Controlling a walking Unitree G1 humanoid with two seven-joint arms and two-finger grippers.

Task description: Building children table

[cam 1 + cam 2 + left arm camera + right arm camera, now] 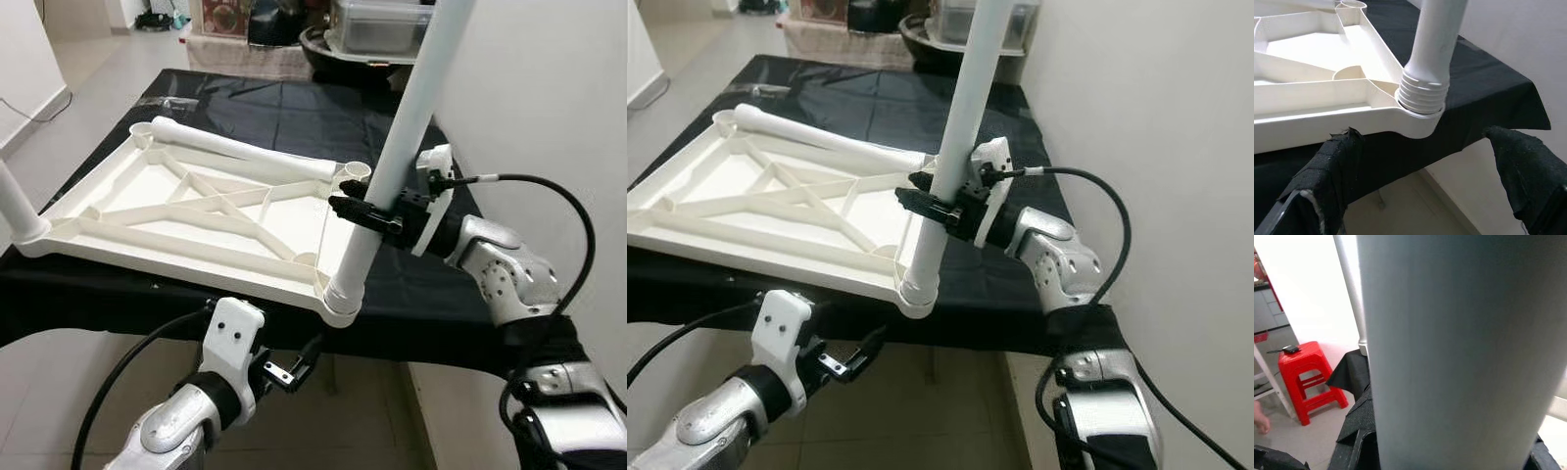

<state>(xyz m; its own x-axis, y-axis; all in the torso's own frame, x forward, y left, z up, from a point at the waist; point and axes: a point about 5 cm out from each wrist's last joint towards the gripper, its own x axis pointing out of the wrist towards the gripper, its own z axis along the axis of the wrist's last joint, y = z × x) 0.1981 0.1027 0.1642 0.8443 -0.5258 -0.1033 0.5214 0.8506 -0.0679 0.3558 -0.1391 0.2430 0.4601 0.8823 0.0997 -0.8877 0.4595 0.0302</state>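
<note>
A white children's table top [118, 196] lies upside down on the black-covered table [294, 108]. One white leg [411, 108] stands a little tilted in the near right corner socket [1420, 117], its threaded end [1422, 93] still showing above the socket. My right gripper [367, 215] is shut on this leg about a third of the way up. A second leg [245, 152] lies loose across the far side of the top. A third leg [15, 206] stands in the near left corner. My left gripper [294, 367] hangs open just in front of the table's front edge, near the right corner.
A white wall [549, 88] runs close along the right side of the table. Clear plastic containers [382, 24] stand beyond the far edge. An empty socket [355, 171] sits at the far right corner. A red stool [1305, 377] stands on the tiled floor.
</note>
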